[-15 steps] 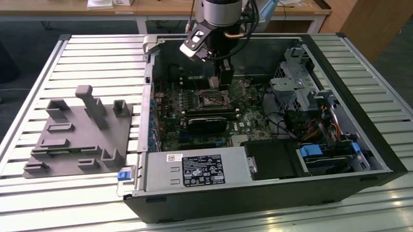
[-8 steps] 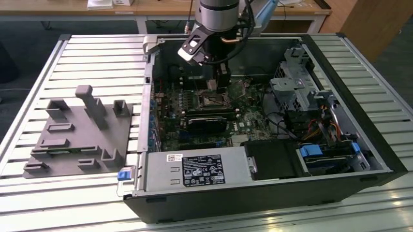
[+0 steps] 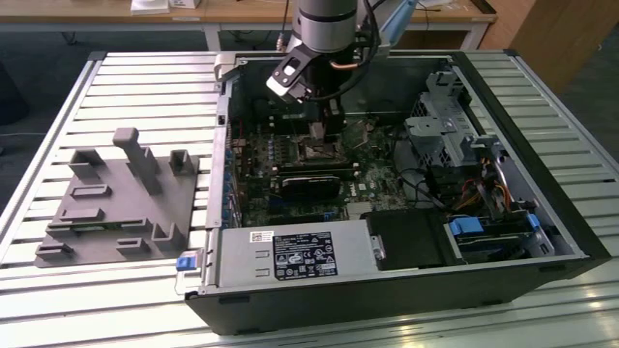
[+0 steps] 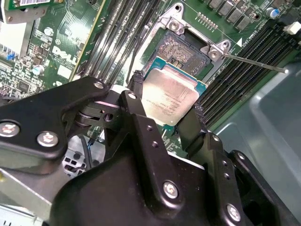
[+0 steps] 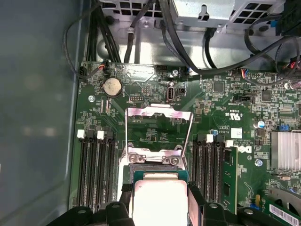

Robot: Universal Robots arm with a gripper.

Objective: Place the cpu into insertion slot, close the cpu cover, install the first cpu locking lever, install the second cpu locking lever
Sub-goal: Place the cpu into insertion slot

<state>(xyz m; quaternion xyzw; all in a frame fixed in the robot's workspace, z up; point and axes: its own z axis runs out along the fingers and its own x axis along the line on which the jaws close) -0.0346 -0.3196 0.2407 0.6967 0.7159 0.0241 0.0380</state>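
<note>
My gripper [image 4: 165, 98] is shut on the cpu [image 4: 173, 89], a flat square chip with a silvery top, with one black finger [image 4: 135, 87] on each of two opposite edges. The cpu hangs a little above the insertion slot [image 4: 181, 47], which lies bare with its pin field showing and is partly overlapped by the chip. In the first wrist view the cpu [image 5: 160, 202] sits in the gripper [image 5: 160, 192], and the cpu cover [image 5: 160, 112] stands swung open beyond the slot. A thin locking lever [image 4: 256, 62] sticks out beside the slot. In the exterior view the gripper [image 3: 324, 132] reaches down into the computer case.
Long black memory slots [image 5: 96, 169] flank the socket on both sides. Cables [image 5: 188, 52] and a drive cage [image 3: 450, 130] crowd the case's right side, and a power supply [image 3: 295, 254] fills the front. A grey fixture block [image 3: 116, 199] lies on the slatted table at the exterior view's left.
</note>
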